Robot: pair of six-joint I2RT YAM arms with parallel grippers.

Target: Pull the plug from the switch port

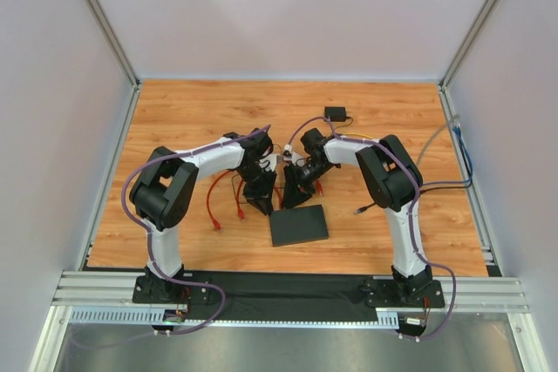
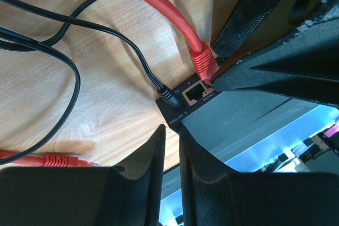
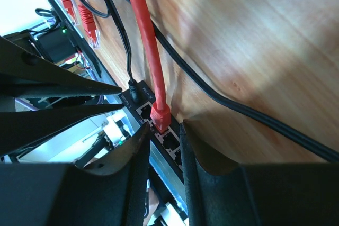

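The right gripper (image 3: 164, 130) is straddling the red plug (image 3: 160, 116) in the switch (image 2: 238, 112), grip unclear; the left gripper (image 2: 172, 133) is pinching its corner.

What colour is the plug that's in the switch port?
Red. The plug shows best in the left wrist view.

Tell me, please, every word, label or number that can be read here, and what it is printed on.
"TL-SG1008D", as far as it can be made out: white print on the switch, near its corner, in the left wrist view.
Tiny white labels beside the sockets: too small to read.
Red plug: no print visible.
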